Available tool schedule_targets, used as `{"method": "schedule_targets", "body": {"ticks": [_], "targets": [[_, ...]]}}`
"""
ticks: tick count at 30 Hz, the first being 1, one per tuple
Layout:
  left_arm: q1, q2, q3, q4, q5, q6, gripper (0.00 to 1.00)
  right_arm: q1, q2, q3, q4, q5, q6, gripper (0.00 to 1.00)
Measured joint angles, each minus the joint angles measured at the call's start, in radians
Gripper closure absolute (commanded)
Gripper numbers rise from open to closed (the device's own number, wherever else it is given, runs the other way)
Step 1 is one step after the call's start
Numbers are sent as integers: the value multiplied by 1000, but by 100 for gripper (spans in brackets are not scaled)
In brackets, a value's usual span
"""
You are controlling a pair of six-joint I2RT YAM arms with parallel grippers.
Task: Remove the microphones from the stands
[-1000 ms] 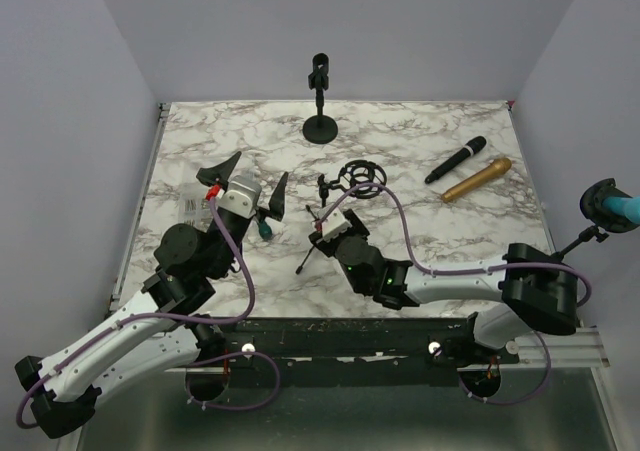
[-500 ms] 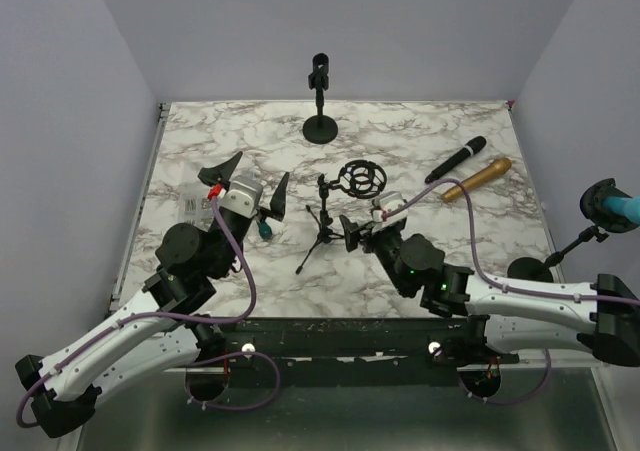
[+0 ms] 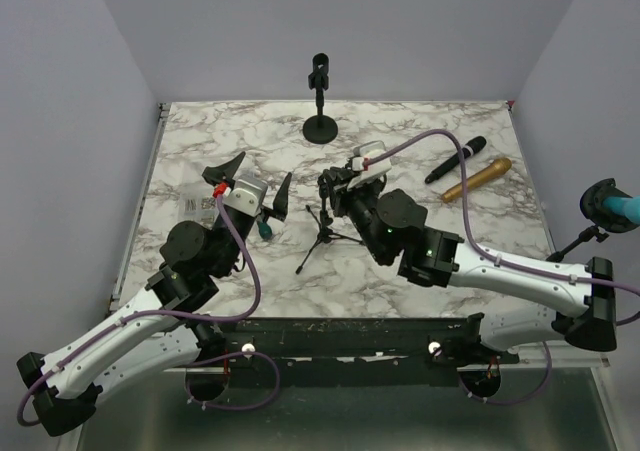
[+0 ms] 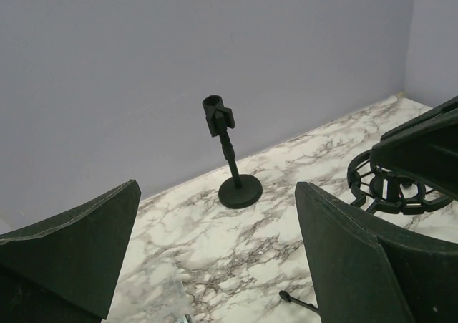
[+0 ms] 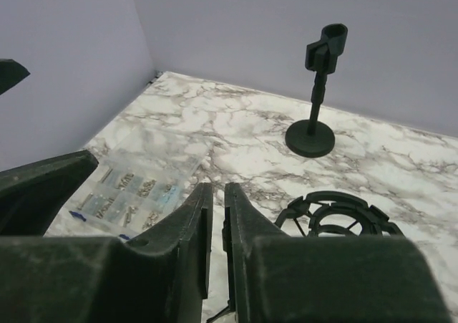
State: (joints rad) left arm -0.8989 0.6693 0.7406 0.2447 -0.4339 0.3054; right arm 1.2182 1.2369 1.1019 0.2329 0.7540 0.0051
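**Both microphones flat on the table, clear of the stands**

Left gripper [image 3: 253,181]: raised above the left part of the marble table [image 3: 200,141], jaws spread wide, nothing between them.

Clear plastic parts box [image 3: 195,203]: flat on the table, just beside the left gripper on its outer side.

Tripod stand [image 3: 322,236]: near the table's middle, legs splayed on the marble. Its ring-shaped shock mount [image 5: 336,212] shows in both wrist views; in the overhead view the right arm covers most of it.

Right gripper [image 5: 217,190]: raised over the head of the tripod stand, fingers drawn almost together with only a thin slit showing. Part of the tripod stand is seen in that slit. Whether the fingers touch the mount cannot be told.

Round-base stand [image 3: 320,96]: upright at the far edge, well apart from both grippers.

Black microphone [image 3: 456,160]: lying on the right part of the table, angled toward the far right corner.

Gold microphone [image 3: 478,179]: lying just beside the black one, roughly parallel. Both are well apart from either stand and from both grippers.
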Motion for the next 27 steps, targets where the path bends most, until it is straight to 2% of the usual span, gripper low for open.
{"method": "schedule_targets", "body": {"ticks": [5, 13, 27], "targets": [[0, 0, 0, 0, 0, 0, 7, -4, 106, 76, -31, 36, -31, 85], [0, -6, 0, 0, 0, 1, 7, -49, 229, 60, -56, 58, -32, 87], [0, -11, 0, 0, 0, 0, 7, -51, 239, -20, -113, 42, 91, 86]]}}
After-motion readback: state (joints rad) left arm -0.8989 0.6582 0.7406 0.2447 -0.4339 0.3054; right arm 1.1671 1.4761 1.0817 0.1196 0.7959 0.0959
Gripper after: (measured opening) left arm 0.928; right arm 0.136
